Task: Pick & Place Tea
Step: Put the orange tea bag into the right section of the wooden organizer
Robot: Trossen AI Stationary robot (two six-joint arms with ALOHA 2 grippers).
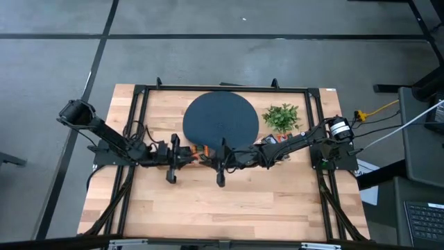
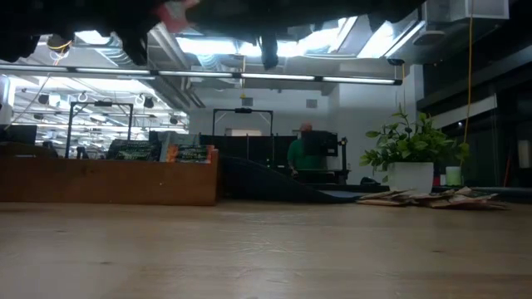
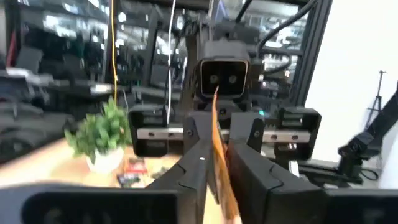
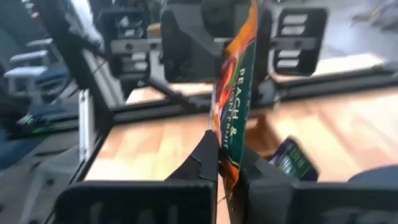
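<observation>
One orange and green tea sachet (image 4: pixel 235 81) is held upright in the air over the table's middle, just in front of the round dark disc (image 1: pixel 220 119). My right gripper (image 4: pixel 227 152) reaches in from the table's right and is shut on it. My left gripper (image 3: pixel 219 171) faces it from the left and is open. Its fingers stand on either side of the same sachet (image 3: pixel 217 134), a narrow gap showing. From above, the two grippers (image 1: pixel 200 155) meet nose to nose. More tea sachets (image 1: pixel 277 139) lie flat on the wood beside the plant. My right gripper pinches the sachet's lower part (image 4: pixel 229 142) between its two fingers, one on each flat face. The fingers come in about level from the table's right. The sachet stands upright above the fingers, lifted clear of the table.
A small green plant in a white pot (image 1: pixel 282 117) stands right of the disc. Loose sachets (image 4: pixel 291 158) lie on the wood below the right arm. A black frame (image 1: pixel 139 90) runs around the table. A person (image 2: pixel 301 154) stands far back in the room.
</observation>
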